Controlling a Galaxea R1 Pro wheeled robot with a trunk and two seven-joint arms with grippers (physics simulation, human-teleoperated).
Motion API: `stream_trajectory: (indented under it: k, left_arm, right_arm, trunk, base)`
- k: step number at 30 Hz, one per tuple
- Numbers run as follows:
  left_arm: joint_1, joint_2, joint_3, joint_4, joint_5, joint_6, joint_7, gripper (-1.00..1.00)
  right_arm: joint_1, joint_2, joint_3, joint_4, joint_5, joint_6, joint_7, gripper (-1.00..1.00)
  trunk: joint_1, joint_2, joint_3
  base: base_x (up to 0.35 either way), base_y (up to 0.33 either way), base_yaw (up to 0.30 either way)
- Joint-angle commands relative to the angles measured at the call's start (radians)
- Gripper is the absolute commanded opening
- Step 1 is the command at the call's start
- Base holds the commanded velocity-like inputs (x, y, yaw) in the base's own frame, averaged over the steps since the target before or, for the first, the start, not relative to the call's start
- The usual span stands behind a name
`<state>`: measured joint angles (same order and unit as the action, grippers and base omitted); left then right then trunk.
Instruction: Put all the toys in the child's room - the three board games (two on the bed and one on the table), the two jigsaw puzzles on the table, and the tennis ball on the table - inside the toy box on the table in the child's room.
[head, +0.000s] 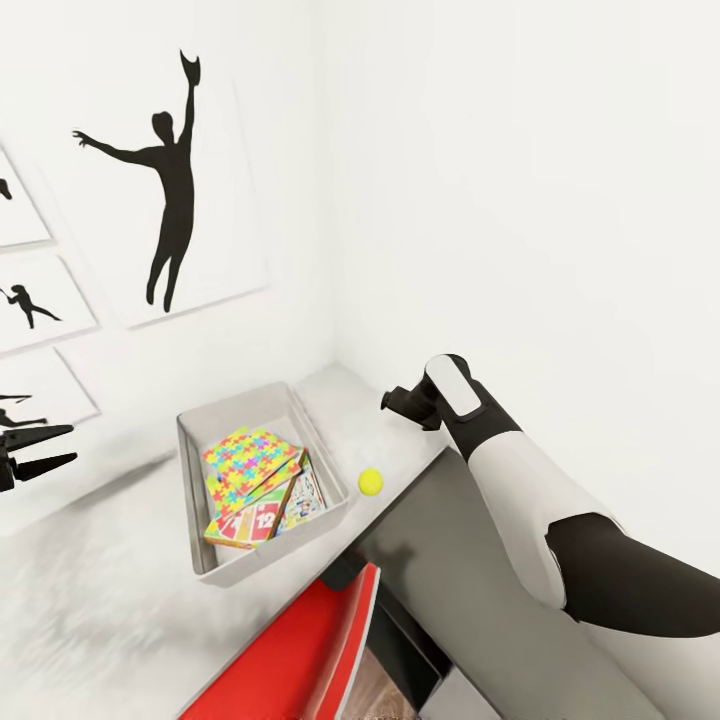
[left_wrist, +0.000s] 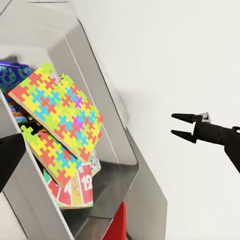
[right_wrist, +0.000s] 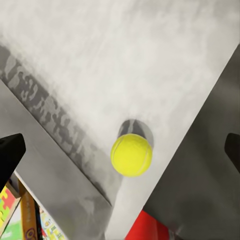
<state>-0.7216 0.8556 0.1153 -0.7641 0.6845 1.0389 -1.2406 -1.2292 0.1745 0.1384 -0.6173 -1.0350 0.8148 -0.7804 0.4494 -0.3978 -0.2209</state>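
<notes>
White worktop carries the toy box near its far corner; tennis ball just beside it, by the edge.

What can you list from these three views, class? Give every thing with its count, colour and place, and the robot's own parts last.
toy box: one, light grey, on the table
jigsaw puzzles: two, multicoloured, stacked in the toy box
board games: at least two, under the puzzles
tennis ball: one, yellow-green, on the table beside the toy box
table: one, white-topped, in the corner
wall pictures: several, black silhouettes, left wall
red object: one, near table edge
left gripper: black, open
right gripper: black, open, above the ball
</notes>
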Motion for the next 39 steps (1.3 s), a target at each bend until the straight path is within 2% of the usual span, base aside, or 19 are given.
stream_trajectory:
  k: [1, 24, 35, 39]
  left_arm:
    - [-0.001, 0.000, 0.000, 0.000, 0.001, 0.006, -0.002, 1.00]
    - [-0.002, 0.009, 0.008, -0.004, 0.003, 0.007, -0.009, 1.00]
    - [-0.004, 0.010, 0.007, -0.026, 0.003, 0.007, -0.011, 1.00]
    - [-0.004, 0.010, 0.007, -0.028, 0.003, 0.007, -0.011, 1.00]
  right_arm:
    - [-0.001, 0.000, 0.001, -0.001, -0.008, 0.001, -0.010, 1.00]
    - [-0.003, 0.000, 0.010, -0.001, -0.010, 0.000, -0.005, 1.00]
    - [-0.006, 0.000, 0.012, -0.002, -0.002, -0.002, 0.070, 1.00]
    - [-0.006, 0.000, 0.037, -0.004, -0.001, -0.002, 0.100, 1.00]
  trunk:
    - [0.001, -0.002, -0.004]
    - [0.001, -0.002, -0.042]
    - [0.001, -0.002, -0.060]
    - [0.001, -0.002, -0.067]
  base:
    - [0.000, 0.000, -0.055]
    - [0.000, 0.000, -0.088]
    - [0.000, 0.000, -0.075]
    - [0.000, 0.000, -0.069]
